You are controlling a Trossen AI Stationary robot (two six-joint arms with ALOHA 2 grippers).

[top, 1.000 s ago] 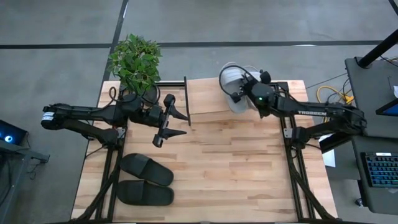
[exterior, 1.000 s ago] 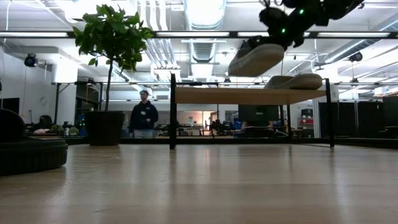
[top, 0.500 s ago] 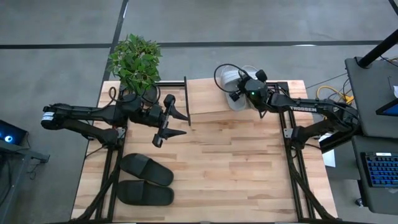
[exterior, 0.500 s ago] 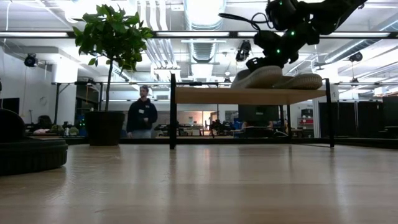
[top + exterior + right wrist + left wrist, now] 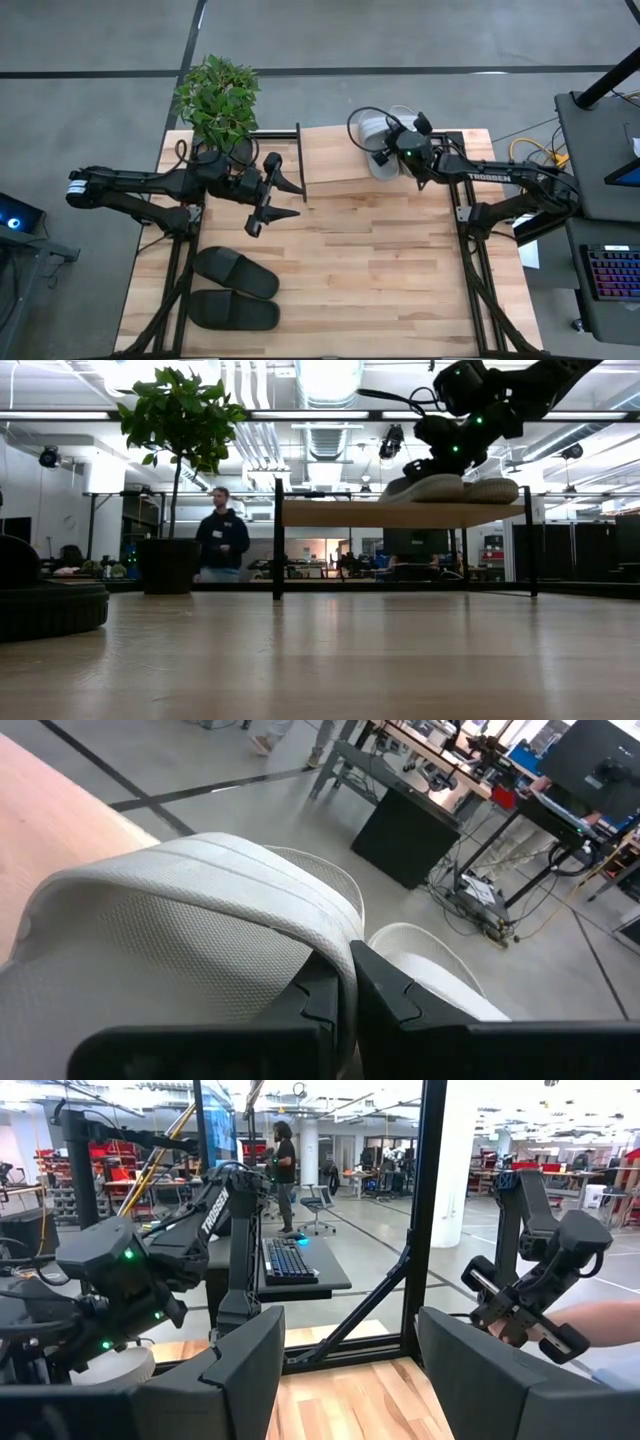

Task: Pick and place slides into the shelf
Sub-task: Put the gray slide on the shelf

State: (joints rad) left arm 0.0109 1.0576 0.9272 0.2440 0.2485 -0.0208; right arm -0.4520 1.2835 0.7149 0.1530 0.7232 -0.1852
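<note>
Both arms (image 5: 140,185) were dark, jointed tubes with black cables looped near the wrists. White lettering ran along the right arm (image 5: 500,180); small green lights glowed at its wrist.

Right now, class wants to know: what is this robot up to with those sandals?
The right gripper is shut on the strap of a grey-white slide, setting it on the shelf beside the other grey-white slide. The left gripper waits open over the table. The two black slides lie on the table, not yet shelved.
</note>
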